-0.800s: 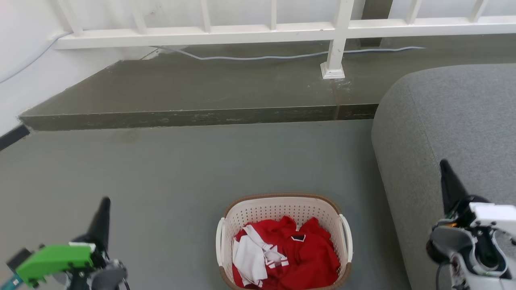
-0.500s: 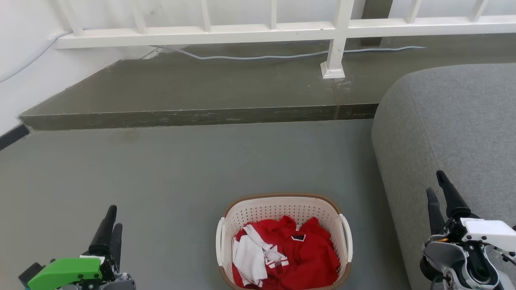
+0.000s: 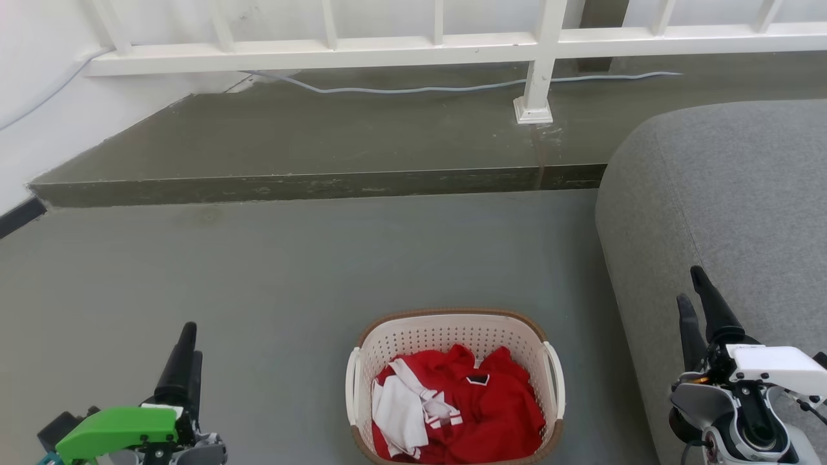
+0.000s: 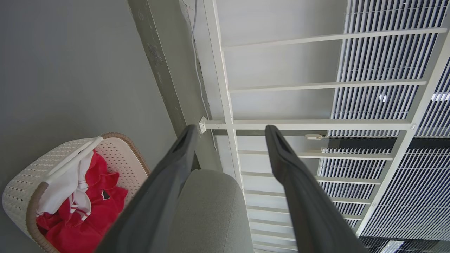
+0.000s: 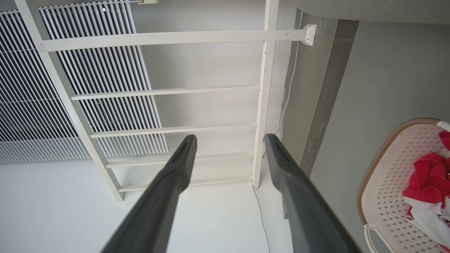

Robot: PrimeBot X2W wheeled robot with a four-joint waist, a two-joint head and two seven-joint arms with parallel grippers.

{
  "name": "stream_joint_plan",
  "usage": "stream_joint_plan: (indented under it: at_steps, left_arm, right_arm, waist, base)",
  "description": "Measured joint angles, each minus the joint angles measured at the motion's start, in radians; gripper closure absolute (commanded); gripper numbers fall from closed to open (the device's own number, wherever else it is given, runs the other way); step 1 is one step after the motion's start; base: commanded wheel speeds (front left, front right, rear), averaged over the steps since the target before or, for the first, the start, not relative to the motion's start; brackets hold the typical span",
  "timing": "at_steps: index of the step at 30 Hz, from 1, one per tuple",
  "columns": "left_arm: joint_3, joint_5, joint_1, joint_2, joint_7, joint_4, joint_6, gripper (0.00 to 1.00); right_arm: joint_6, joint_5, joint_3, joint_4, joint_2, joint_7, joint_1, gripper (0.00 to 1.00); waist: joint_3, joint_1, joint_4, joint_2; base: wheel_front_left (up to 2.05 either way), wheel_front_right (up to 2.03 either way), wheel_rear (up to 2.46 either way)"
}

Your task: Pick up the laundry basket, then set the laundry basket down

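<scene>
Laundry basket [image 3: 452,337] standing on the floor [image 3: 258,290], loaded with clothing; both claws empty.

The cream perforated basket with brown woven-look rim sits upright on the grey floor, low in the centre of the head view, near the grey sofa [image 3: 723,194] on its right and apart from it. It contains a crumpled red garment [image 3: 497,413] filling most of the interior, with a white garment [image 3: 397,413] lying against the left wall. Both white side handles [image 3: 559,381] are free. The left claw [image 3: 192,342] hangs well to the basket's left, fingers parted by a moderate gap in its wrist view, gripping and touching nothing. The right claw [image 3: 689,285] hangs in front of the sofa, likewise moderately parted, empty and clear of the basket.
</scene>
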Motion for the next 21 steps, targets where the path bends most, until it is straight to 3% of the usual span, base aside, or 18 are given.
stream_joint_plan:
  at_steps: [13, 21]
  left_arm:
    - [-0.058, 0.134, -0.002, 0.017, -0.047, -0.029, 0.0, 0.0]
    - [-0.061, 0.27, -0.003, 0.021, -0.073, -0.044, 0.0, 0.0]
  right_arm:
    - [0.0, -0.103, 0.068, -0.026, -0.036, -0.057, -0.003, 0.0]
    - [0.0, -0.203, 0.139, -0.037, -0.069, -0.093, -0.006, 0.0]
  waist:
    - [0.005, 0.0, -0.002, 0.0]
    - [0.005, 0.0, -0.002, 0.0]
  base:
    - [0.0, 0.0, 0.0]
    - [0.0, 0.0, 0.0]
